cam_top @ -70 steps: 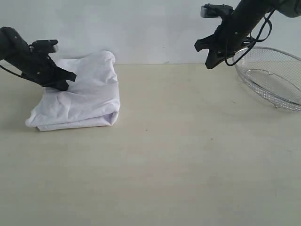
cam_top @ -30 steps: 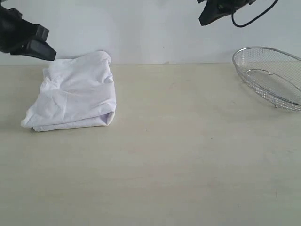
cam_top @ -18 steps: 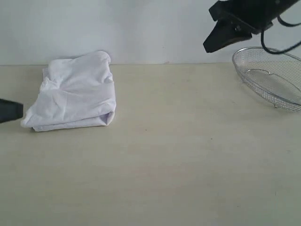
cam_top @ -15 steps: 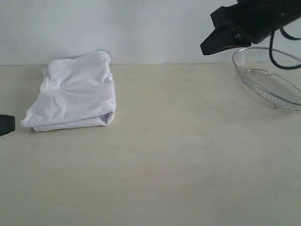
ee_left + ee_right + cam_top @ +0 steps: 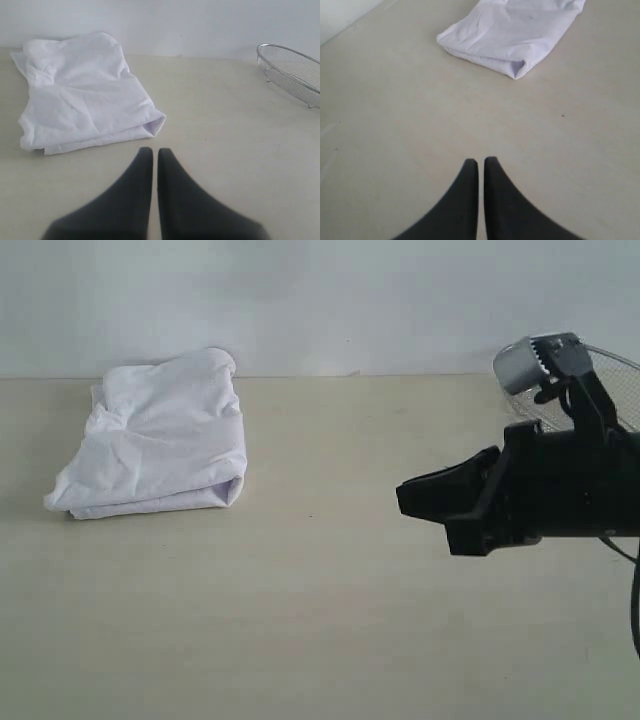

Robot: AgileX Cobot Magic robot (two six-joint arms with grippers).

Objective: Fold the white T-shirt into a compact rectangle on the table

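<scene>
T-shirt [image 5: 160, 440] well apart from right pincer [image 5: 402, 498]

Beige table [image 5: 300, 620]: white T-shirt [image 5: 160, 440], mesh basket [image 5: 291, 68]

You have the T-shirt [image 5: 150, 435] lying on the table [image 5: 300, 620] at the far left, toward the back edge. The mesh basket [image 5: 625, 375] stands on the table at the far right, well apart from it. Your right gripper [image 5: 405, 498] sits in front of the basket, its tips pointing left toward the shirt, with bare tabletop between them
</scene>
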